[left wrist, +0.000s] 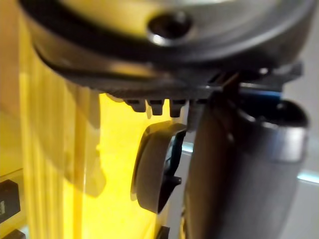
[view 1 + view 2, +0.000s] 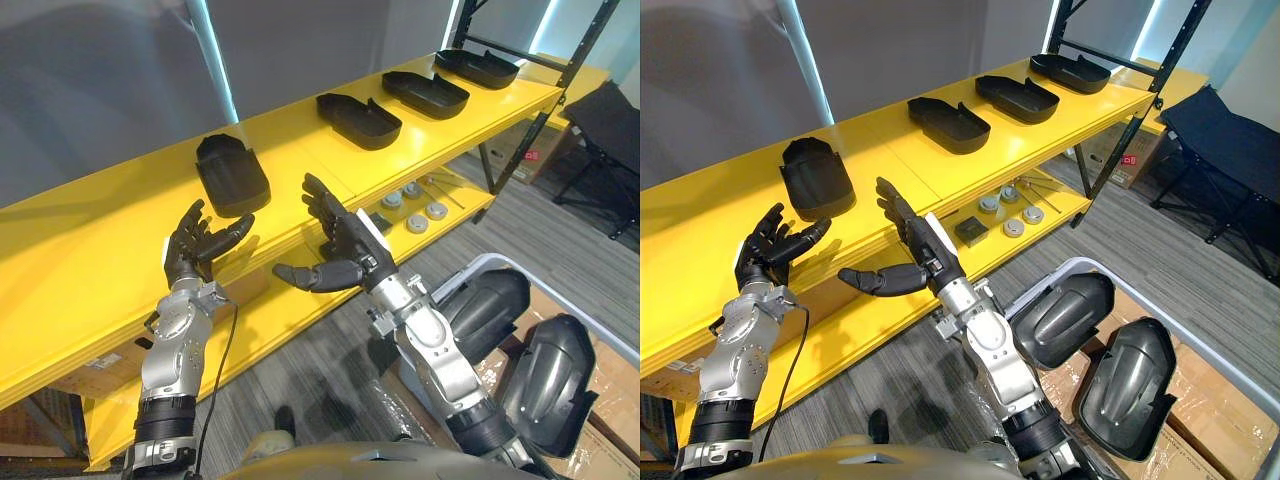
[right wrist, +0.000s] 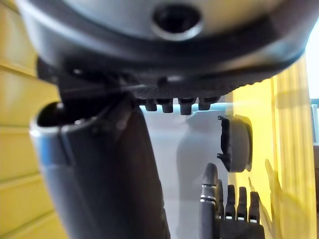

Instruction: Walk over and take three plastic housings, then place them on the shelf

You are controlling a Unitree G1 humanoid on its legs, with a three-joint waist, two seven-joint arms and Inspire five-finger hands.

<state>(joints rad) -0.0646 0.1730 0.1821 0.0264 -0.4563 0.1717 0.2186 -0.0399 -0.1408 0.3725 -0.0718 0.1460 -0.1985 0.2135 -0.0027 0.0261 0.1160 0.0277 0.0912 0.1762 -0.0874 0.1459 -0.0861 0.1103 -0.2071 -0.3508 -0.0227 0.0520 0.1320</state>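
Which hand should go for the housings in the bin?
Probably the right hand: open, and the bin with two housings lies beside that arm. The left hand, also open, is farther off by the shelf.

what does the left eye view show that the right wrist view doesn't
Left eye view: three further housings lined along the top yellow shelf, round parts on the lower level, and two more housings down beside the right arm.
Right wrist view: a close, side-on look at the nearest housing, with the left hand seen fingertips-first.
Both: the nearest housing on the yellow shelf, the open left hand and the open right hand, neither touching it.
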